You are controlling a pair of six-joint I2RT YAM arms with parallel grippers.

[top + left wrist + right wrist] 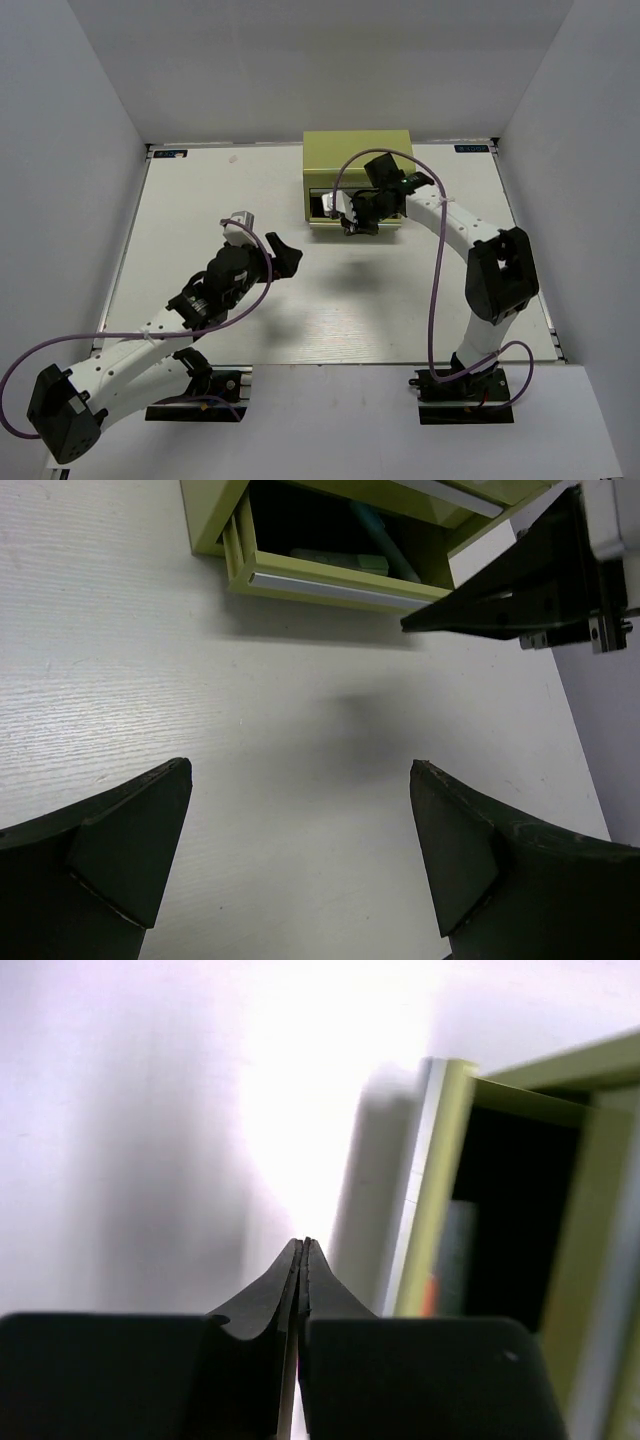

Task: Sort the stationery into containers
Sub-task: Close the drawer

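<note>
The lime-green toolbox (pixel 358 158) stands at the back of the table with a front drawer (pixel 322 222) pulled out. In the left wrist view the open drawer (pixel 330 586) holds a mint-green highlighter (pixel 338 561) and a light-blue pen (pixel 383 540). My right gripper (pixel 353 222) hovers over the drawer, shut with nothing between its fingers (pixel 304 1248). Beside it the right wrist view shows the drawer's edge (pixel 435 1190) with an orange-capped marker (pixel 431 1296) inside. My left gripper (pixel 265 242) is open and empty over bare table left of the toolbox; it also shows in its own wrist view (pixel 300 780).
White walls enclose the table on three sides. My right arm (pixel 540 575) crosses the upper right of the left wrist view, close to the drawer. A purple cable (pixel 436 290) loops along each arm.
</note>
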